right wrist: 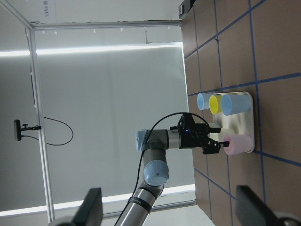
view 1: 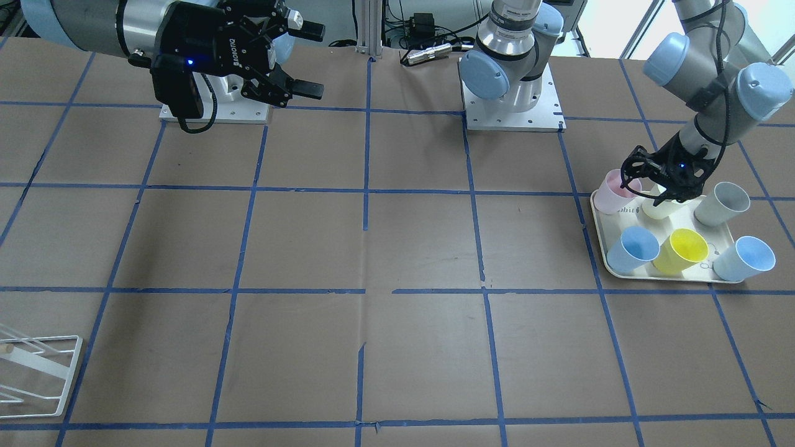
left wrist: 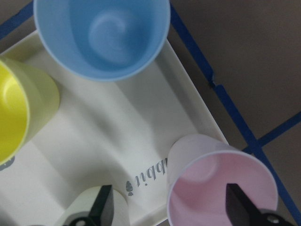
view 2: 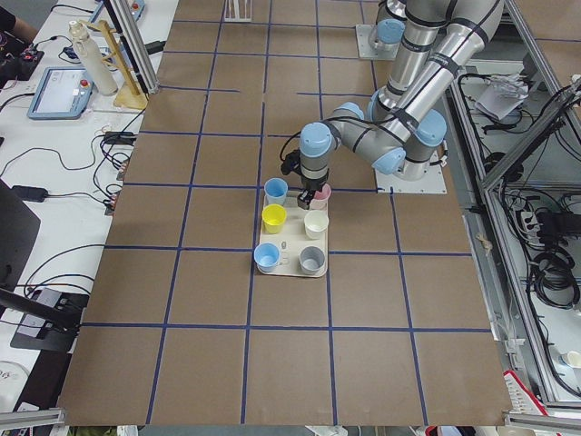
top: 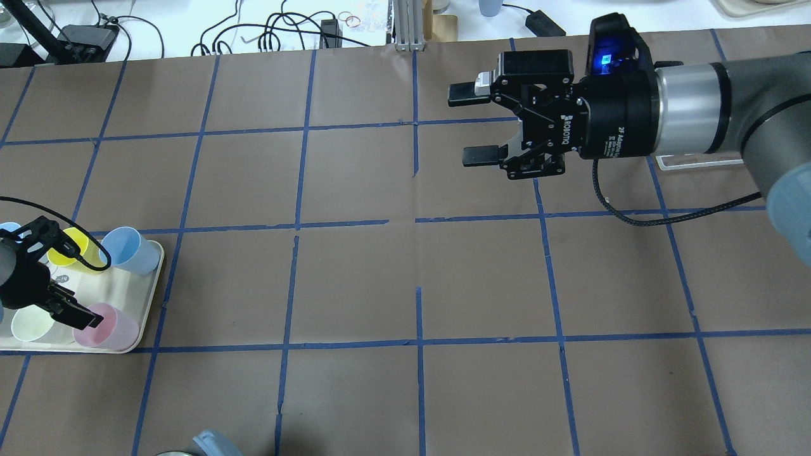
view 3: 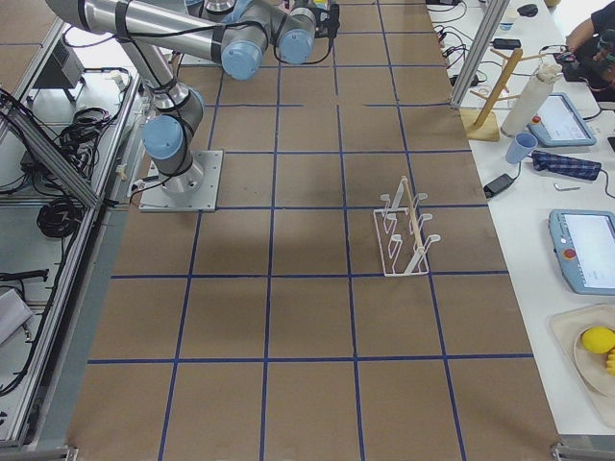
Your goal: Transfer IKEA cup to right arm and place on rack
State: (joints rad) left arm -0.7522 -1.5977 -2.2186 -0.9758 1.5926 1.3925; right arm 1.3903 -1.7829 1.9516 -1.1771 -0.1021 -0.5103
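Cream tray (left wrist: pixel 117 127) with yellow cup (view 1: pixel 683 250)

- The IKEA cup (left wrist: pixel 211 188) is smooth pale pink plastic with a soft satin sheen.
- The tray (left wrist: pixel 141 117) looks like cream plastic, smooth and faintly glossy.
- The table (view 1: pixel 397 248) is covered in matt brown paper, lined with blue tape.
- The rack (view 3: pixel 413 230) is white-coated wire with a light wooden bar.
- The right arm (top: pixel 690 107) shows brushed silver metal.
- The right gripper (top: pixel 467 125) is matt black.
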